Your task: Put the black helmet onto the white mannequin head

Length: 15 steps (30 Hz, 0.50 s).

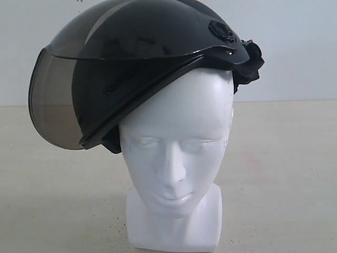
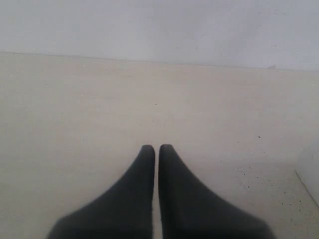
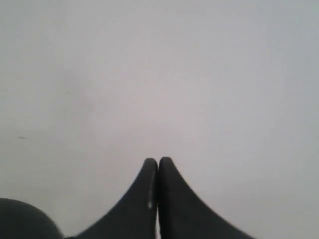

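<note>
Helmet (image 1: pixel 142 47) on head (image 1: pixel 174 153), apart from pincers (image 2: pixel 156 148) (image 3: pixel 158 160)

The white mannequin head (image 1: pixel 174 158) stands mid-table and blocks the centre. The black helmet (image 1: pixel 147 58) sits tilted on it, and its visor (image 1: pixel 52 105) juts out on the left of the exterior view, overhanging the table (image 1: pixel 284 184). The tabletop is open on both sides of the head. Bare surface runs from the left gripper (image 2: pixel 157 148) to the wall (image 2: pixel 159 25).

Pale wall (image 1: pixel 295 47), beige tabletop (image 1: pixel 284 174), perhaps speckled
</note>
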Available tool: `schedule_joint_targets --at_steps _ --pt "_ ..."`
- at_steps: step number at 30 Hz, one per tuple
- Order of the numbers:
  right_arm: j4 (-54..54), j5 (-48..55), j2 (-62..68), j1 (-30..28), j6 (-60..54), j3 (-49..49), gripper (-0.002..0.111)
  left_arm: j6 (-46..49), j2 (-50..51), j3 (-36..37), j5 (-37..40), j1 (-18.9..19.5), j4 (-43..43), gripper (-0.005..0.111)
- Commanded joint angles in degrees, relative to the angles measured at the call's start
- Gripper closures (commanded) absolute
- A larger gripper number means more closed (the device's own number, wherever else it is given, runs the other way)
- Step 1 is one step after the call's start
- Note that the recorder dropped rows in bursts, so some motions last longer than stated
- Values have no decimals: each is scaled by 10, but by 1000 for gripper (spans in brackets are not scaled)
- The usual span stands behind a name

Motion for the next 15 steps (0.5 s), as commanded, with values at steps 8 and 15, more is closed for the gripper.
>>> schedule_joint_targets --at_steps 8,15 --pt "0 -118 -6 1 334 -36 108 -5 -2 2 0 -3 -7 102" --pt "-118 -101 -3 1 604 -36 108 -5 -2 2 0 -3 -7 102"
